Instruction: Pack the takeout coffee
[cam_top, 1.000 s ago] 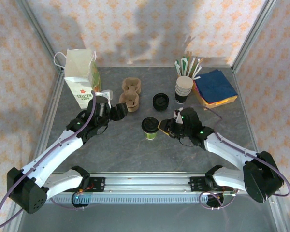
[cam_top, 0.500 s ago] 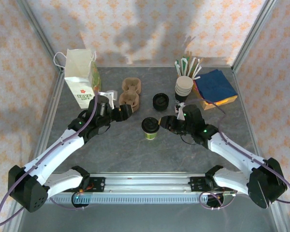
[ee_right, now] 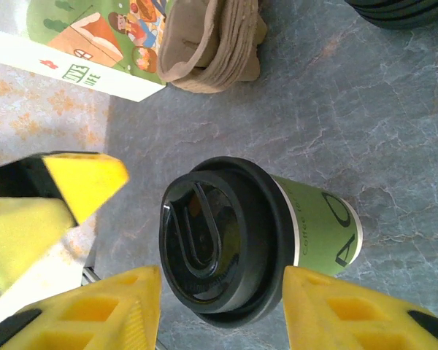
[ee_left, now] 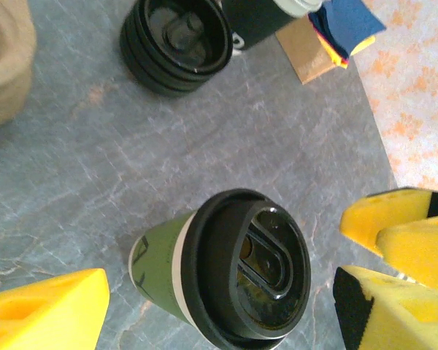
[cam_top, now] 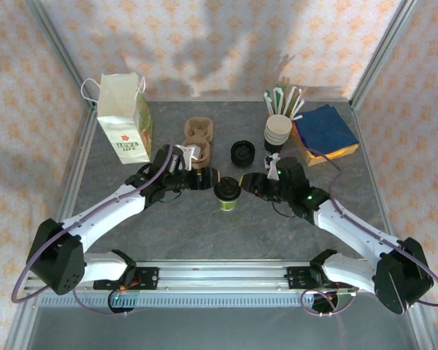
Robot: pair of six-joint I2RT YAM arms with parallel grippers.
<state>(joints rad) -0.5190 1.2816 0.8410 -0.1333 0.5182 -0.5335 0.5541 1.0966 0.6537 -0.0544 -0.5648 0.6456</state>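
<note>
The left gripper (cam_top: 203,176) has swung from the paper bag (cam_top: 123,120) to the takeout coffee (cam_top: 226,191), claw apart, facing the right gripper (cam_top: 251,183), less widely parted; the cup stands ungrasped, unpacked.

Pulp carriers (cam_top: 198,142) centre back; lid stack (cam_top: 242,153), cup stack (cam_top: 277,131), blue napkins (cam_top: 324,130) right; possibly stirrers (cam_top: 283,97) behind.

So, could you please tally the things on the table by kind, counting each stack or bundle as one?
Paper bag: 1
Lidded coffee cup: 1
Stack of black lids: 1
Stack of paper cups: 1
Stack of pulp carriers: 1
Pile of napkins: 1
Bundle of straws or stirrers: 1
Total: 7
</note>
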